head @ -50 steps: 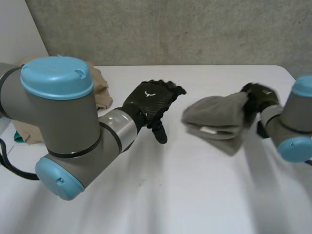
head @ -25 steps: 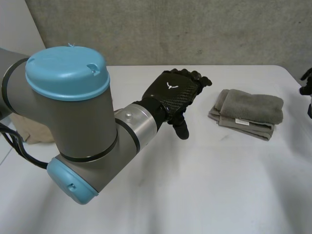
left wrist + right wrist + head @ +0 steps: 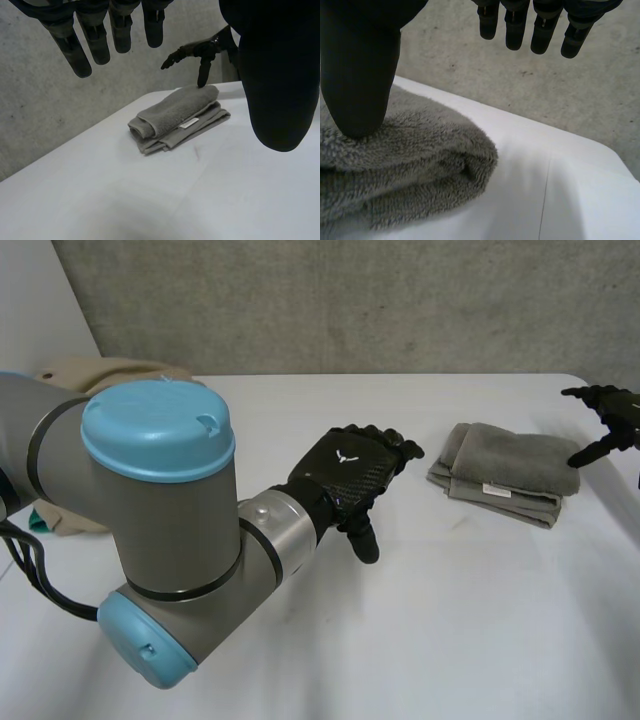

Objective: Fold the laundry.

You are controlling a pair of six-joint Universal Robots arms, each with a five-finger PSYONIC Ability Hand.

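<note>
Returned from the table's edge, where it had drawn off half a second ago, the robot's right hand (image 3: 612,412) hangs over the end of the folded grey towel (image 3: 508,472) that lies farthest from the other hand. Its fingers are straight and spread apart, holding nothing. Its thumb points down at the towel's top fold, and from where I stand I cannot tell whether the tip touches the cloth or stops just short. A second ago that same hand had the towel bunched in its grasp. The towel now lies flat and neatly folded on the white table (image 3: 450,620), its rounded fold uppermost, with a small white tag (image 3: 490,487) showing along its near edge (the one bright mark on the grey cloth). Left of the towel and well apart from it, the left hand (image 3: 352,468) is held above the table. Its fingers are straight and close side by side, pointing towards the towel, and its thumb hangs down away from them; it grips nothing. It sits a touch farther from the towel than it did half a second ago. Farther left of the towel, beyond the grey joint and light-blue cap of the left arm (image 3: 160,540), lies a heap of beige cloth (image 3: 95,375). Behind the towel stands a grey concrete wall (image 3: 350,300).
</note>
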